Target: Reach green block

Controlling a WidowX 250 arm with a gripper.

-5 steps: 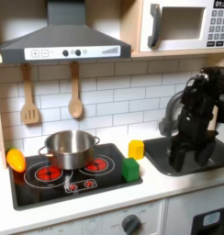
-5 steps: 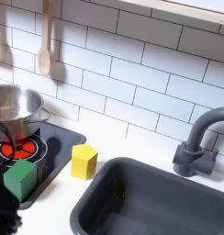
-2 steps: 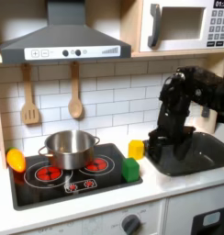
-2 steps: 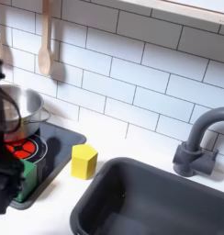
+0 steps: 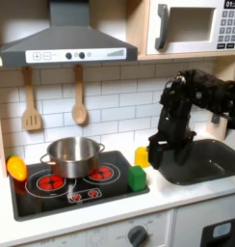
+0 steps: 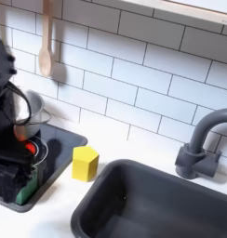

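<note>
The green block is a small bright cube on the front right corner of the black stovetop. In the second exterior view only its edge shows behind the black arm. My gripper hangs at the left rim of the sink, just right of and above the green block and in front of the yellow block. In the second exterior view the gripper is low over the stove corner, right at the green block. The fingers are a dark mass, so their spacing is unclear.
A steel pot stands on the stovetop between the two burners. The yellow block sits on the white counter between the stove and the dark sink. A grey faucet rises at the back. Wooden utensils hang on the tiled wall.
The arm has swung from over the sink toward the stove's right corner. In the second exterior view it came in from the left and now covers most of the green block.
</note>
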